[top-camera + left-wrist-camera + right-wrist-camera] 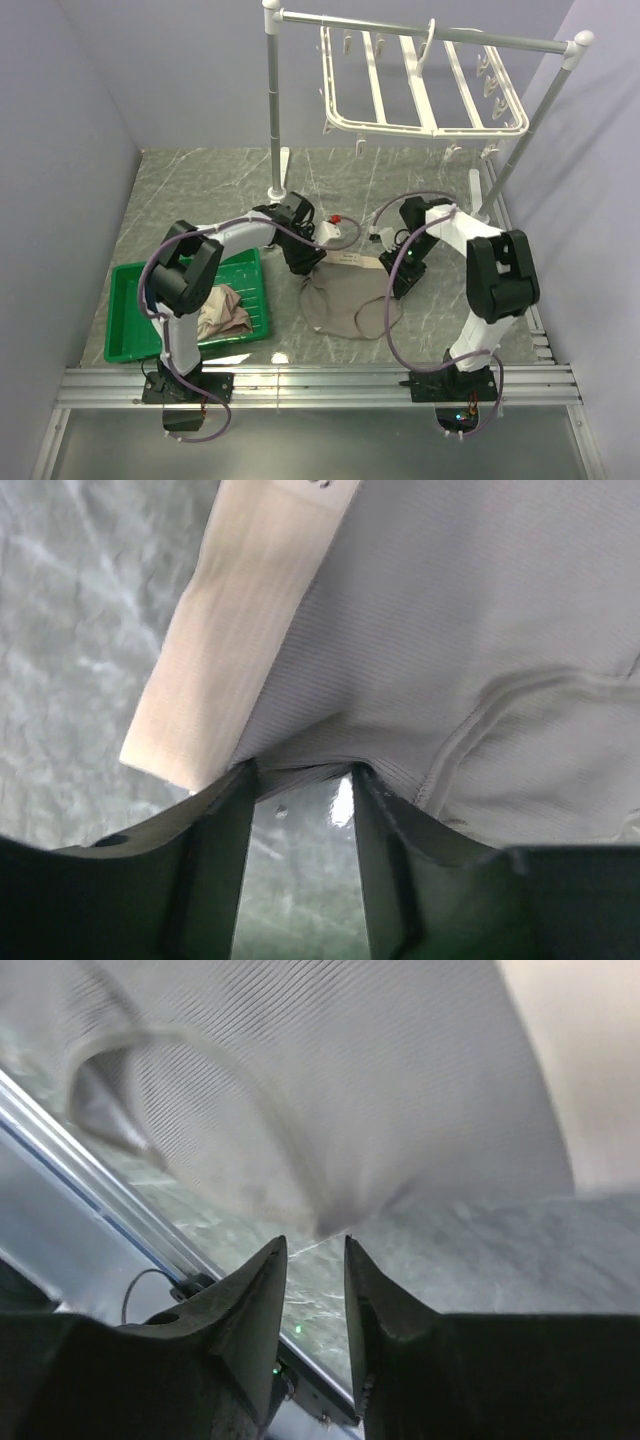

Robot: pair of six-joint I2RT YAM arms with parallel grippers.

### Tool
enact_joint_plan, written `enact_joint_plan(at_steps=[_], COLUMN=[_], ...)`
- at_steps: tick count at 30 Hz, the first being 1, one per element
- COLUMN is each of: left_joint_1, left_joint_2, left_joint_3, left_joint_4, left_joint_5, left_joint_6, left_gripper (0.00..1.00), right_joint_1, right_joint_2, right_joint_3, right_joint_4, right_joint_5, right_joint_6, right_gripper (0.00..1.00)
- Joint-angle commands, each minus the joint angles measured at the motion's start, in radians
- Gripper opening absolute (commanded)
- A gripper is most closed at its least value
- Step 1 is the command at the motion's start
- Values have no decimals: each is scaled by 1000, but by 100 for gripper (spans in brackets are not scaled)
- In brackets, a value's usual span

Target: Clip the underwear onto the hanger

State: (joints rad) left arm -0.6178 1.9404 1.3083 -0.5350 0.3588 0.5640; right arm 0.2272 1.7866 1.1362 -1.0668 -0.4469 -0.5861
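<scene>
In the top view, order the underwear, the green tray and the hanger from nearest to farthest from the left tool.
1. underwear: at the left tool itself, table centre.
2. green tray: near left of the table.
3. hanger: far back, hanging high.

Two white-and-black arms on black bases.
The left arm (235, 232) and right arm (462, 226) have white link shells and bulky black joint housings; a purple cable (386, 335) loops loosely along each; each stands on a flat black base plate (187, 388); a green light (457, 416) glows on the right base; the left gripper (303, 770) and right gripper (314, 1242) have matte black wedge fingers (215, 880) narrowing to the tips.
</scene>
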Motion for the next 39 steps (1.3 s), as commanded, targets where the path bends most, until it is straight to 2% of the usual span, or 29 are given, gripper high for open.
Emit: enact_joint_plan(at_steps=[1,5,9,13,16,19,22,25,27,29,31,37,39], left_joint_1=[32,33,33,35,35,36,35,24,6,-42,-79,-114,-132], left_joint_2=[-125,-305,-480,-726,-883,-951,-934,-897,-861,-831,-790,-703,-670], left_joint_3=[-78,-210,-308,-434,-484,-468,-400,-347,-307,-271,-239,-185,-161], left_joint_4=[4,85,193,282,395,484,518,622,708,766,811,978,1007], left_joint_5=[100,184,236,252,240,236,243,227,166,62,28,0,-70], left_joint_6=[-3,-16,-122,-240,-324,-403,-461,-506,-519,-510,-487,-498,-523], left_gripper=[51,59,62,66,73,79,81,81,80,79,79,79,78], right_joint_1=[-5,-9,-14,-15,-15,-17,-19,-17,-19,-19,-19,-17,-17], right_joint_2=[-159,-291,-415,-620,-786,-928,-1041,-1098,-1106,-1093,-1069,-968,-934], right_joint_3=[-4,-46,-93,-193,-223,-217,-205,-171,-127,-89,-24,141,169], right_joint_4=[1,85,137,139,159,205,292,405,488,560,593,697,752], right_joint_5=[-101,-125,-125,-79,-64,-113,-153,-154,-128,-89,-61,-78,-79], right_joint_6=[14,32,43,3,-14,14,103,225,333,443,506,690,727], right_gripper=[38,43,45,46,48,50,58,65,73,75,80,81,80])
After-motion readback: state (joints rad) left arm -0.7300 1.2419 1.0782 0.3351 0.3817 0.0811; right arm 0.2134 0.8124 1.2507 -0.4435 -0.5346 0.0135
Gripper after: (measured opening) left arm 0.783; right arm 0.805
